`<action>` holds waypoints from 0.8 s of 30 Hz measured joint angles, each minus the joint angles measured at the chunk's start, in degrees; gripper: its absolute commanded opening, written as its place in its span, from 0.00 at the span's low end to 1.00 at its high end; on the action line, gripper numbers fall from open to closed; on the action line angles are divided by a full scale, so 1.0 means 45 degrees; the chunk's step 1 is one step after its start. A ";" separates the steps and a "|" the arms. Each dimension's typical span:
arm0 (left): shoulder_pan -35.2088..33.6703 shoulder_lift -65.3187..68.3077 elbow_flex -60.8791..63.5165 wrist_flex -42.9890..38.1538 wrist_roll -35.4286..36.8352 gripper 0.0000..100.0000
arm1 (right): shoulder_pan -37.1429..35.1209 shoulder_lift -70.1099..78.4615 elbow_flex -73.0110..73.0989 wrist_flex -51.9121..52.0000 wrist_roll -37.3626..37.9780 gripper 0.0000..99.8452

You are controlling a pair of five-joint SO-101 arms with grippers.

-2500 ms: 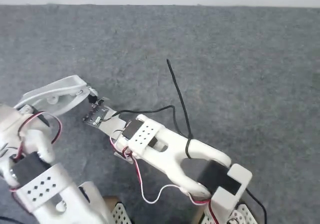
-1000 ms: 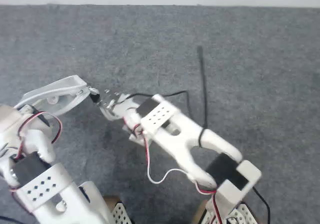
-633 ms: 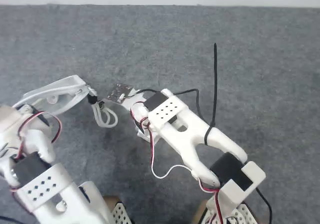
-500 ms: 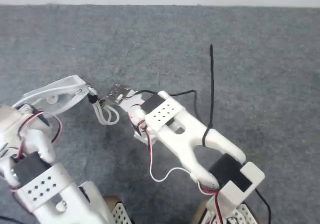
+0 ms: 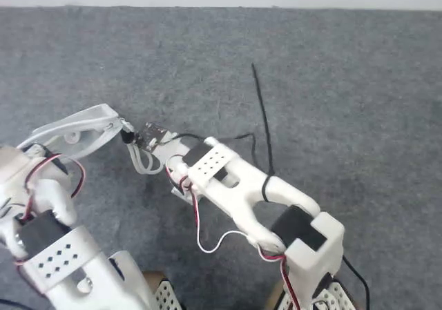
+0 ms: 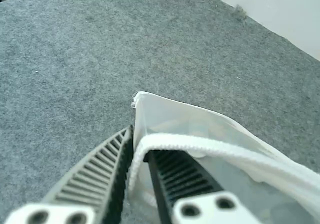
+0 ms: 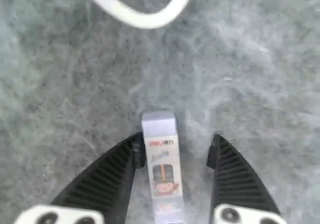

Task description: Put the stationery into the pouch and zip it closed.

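On a grey felt-covered surface [image 5: 331, 82], two white robot arms meet at the near left. The left claw [image 6: 136, 144] is clamped tight on the white zipper edge of a translucent pouch [image 6: 210, 134], its ribbed jaws pressed together with the fabric pinched between them. The high view shows the pouch [image 5: 72, 132] held up off the surface at the left, its mouth facing right. The right arm [image 5: 221, 179] stretches from the near centre toward the left, its end just beside the mouth of the pouch. The right claw [image 7: 180, 140] stands open over the surface with a small printed eraser [image 7: 160, 154] lying flat between its jaws: the eraser touches one jaw, while a clear gap separates it from the other. A white cord loop [image 7: 137, 9] lies on the felt just beyond the eraser; in the high view the loop [image 5: 141, 159] rests near the pouch's mouth, between the two arms.
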 measured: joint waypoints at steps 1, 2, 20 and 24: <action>0.0000 0.0000 0.0000 0.0000 0.0000 0.03 | -0.0020 0.0078 0.0000 -0.0020 0.0000 0.19; 0.0000 0.0000 0.0000 0.0000 0.0000 0.03 | -0.0059 0.0137 -0.0020 -0.0039 0.0020 0.19; 0.0117 0.0000 0.0000 0.0000 0.0000 0.03 | -0.0020 0.0274 -0.1250 0.1504 -0.0137 0.01; 0.0781 0.0000 0.0000 -0.0020 0.0000 0.03 | -0.0020 -0.0215 -0.1309 0.2344 -0.1348 0.01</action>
